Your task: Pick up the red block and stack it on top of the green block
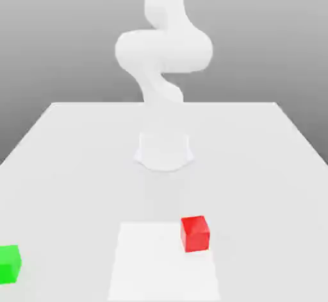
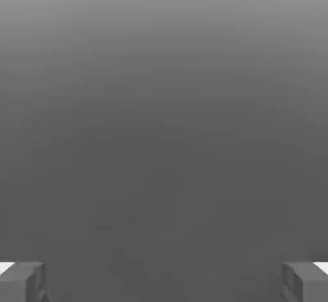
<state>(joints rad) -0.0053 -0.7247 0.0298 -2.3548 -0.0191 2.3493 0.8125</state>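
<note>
The place was a bare, simulated robotics workspace rather than a furnished room; a white robot arm (image 1: 164,50) rose from a base on a plain pale tabletop (image 1: 77,179); a brighter white rectangle (image 1: 163,268) marked its surface; smooth grey shading formed the backdrop beyond.

The table (image 1: 77,166) is viewed from above its near edge, facing the arm's base (image 1: 164,152); from the hand, grey background is viewed past the fingers (image 2: 24,281).
</note>
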